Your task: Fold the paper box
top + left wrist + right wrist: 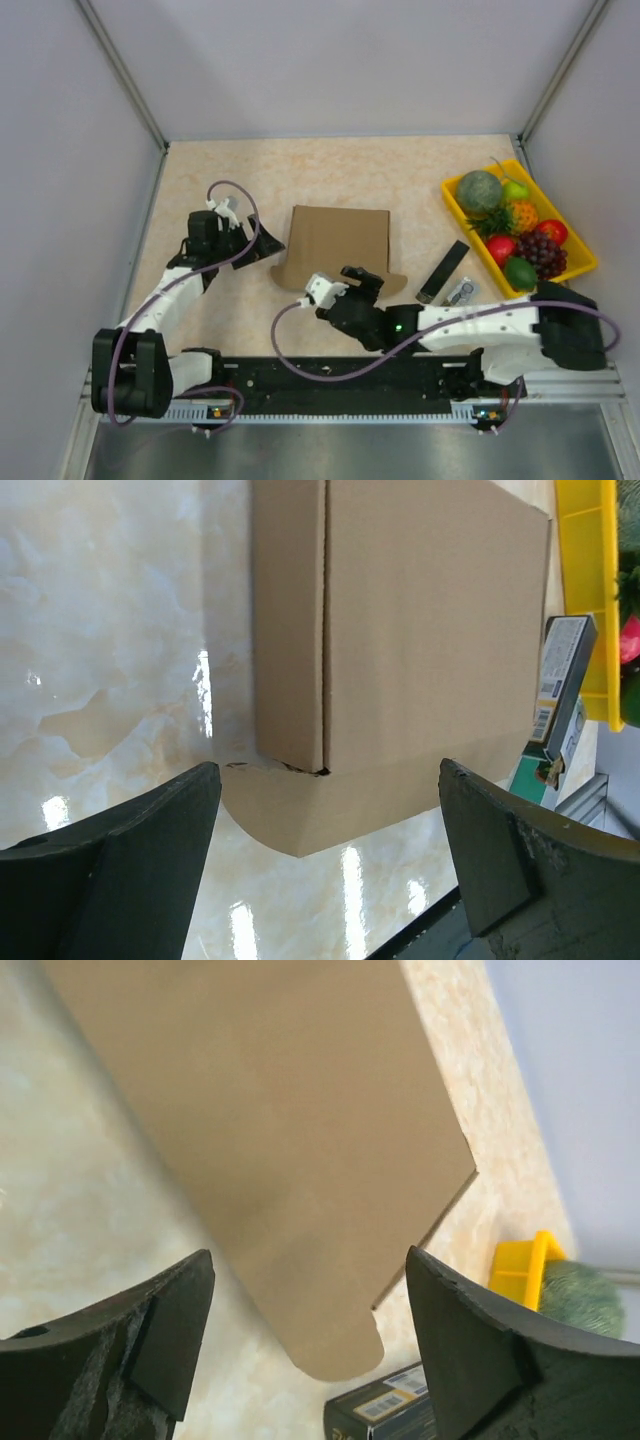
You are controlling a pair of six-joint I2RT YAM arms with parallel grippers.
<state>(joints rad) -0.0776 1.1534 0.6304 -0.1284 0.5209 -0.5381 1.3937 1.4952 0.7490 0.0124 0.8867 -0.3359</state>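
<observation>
Paper box (338,245) laid flat on tabletop (250,170); left pincer (330,770), right pincer (308,1255) held spread, empty, likely for flap access

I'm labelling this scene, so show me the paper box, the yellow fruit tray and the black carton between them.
paper box (338,243), top external view, middle of its flat top panel.
yellow fruit tray (584,580), left wrist view, its bare side wall.
black carton (444,271), top external view, middle of its long face.
</observation>
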